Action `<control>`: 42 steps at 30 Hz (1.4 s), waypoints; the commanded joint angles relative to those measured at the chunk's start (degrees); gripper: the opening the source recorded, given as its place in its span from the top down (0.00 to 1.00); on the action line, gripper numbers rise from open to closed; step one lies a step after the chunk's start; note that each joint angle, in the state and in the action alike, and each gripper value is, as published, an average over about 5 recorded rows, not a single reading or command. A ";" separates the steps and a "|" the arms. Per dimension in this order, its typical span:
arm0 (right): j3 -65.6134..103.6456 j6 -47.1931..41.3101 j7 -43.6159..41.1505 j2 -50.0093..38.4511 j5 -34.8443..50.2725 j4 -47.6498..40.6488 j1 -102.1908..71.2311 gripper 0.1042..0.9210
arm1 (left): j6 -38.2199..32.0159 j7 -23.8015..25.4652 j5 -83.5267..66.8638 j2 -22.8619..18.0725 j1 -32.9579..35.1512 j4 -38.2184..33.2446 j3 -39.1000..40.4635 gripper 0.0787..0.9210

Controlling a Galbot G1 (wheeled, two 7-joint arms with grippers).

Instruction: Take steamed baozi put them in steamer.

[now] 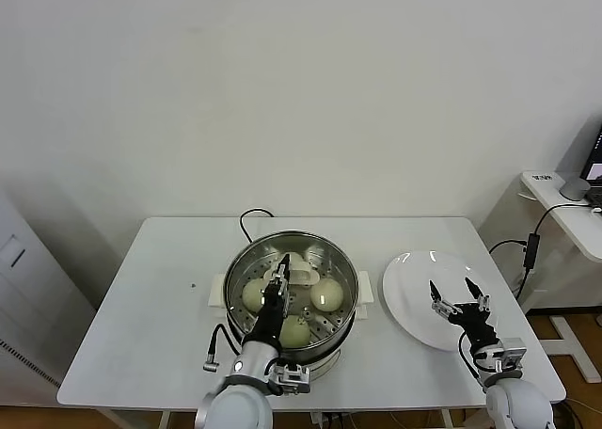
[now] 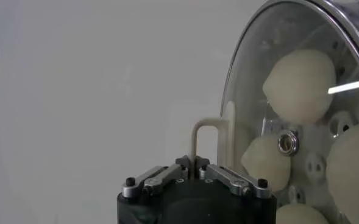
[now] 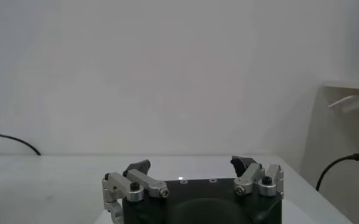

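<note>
Four smooth pale cream-yellow steamed buns (image 2: 301,85) sit on the perforated tray of the big round shiny stainless-steel steamer (image 1: 235,269), which stands mid-way along the white table (image 1: 160,297), toward its near edge. From the head view I count three buns plainly, and my left wrist view shows the fourth through the glass. So the loading looks done, I reckon: nothing pale and round lies anywhere else on the table.

The flat white plate (image 1: 404,278) towards the right edge of the table is bare. My right gripper (image 1: 458,295) hangs over it, jaws spread wide with nothing between them, waiting.

My left gripper (image 1: 281,269) is the busy one. It reaches into the middle of the steamer from the near side and is narrowed right down on the thin cream handle of the round glass lid (image 2: 246,73), one leg of that handle caught between the fingertips. The lid covers the buns; whether its rim is fully seated on the steamer all the way round I cannot tell.

What is left, as I judge it: let go of the handle, lift the left arm clear without dragging the lid, and the job is finished.
</note>
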 commanded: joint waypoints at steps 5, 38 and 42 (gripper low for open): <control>-0.68 -0.33 0.08 -0.05 -0.04 0.03 1.21 0.12 | -14.54 5.31 -28.96 8.58 6.23 -15.03 -9.24 0.58; -1.63 -6.71 3.09 -0.74 -3.67 4.83 0.82 0.12 | -15.50 -11.48 -104.40 2.48 13.75 4.59 -46.22 0.12; -1.83 -7.28 3.87 -0.53 -3.67 5.04 0.53 0.12 | -15.56 -11.19 -102.50 1.99 13.22 5.33 -45.36 0.12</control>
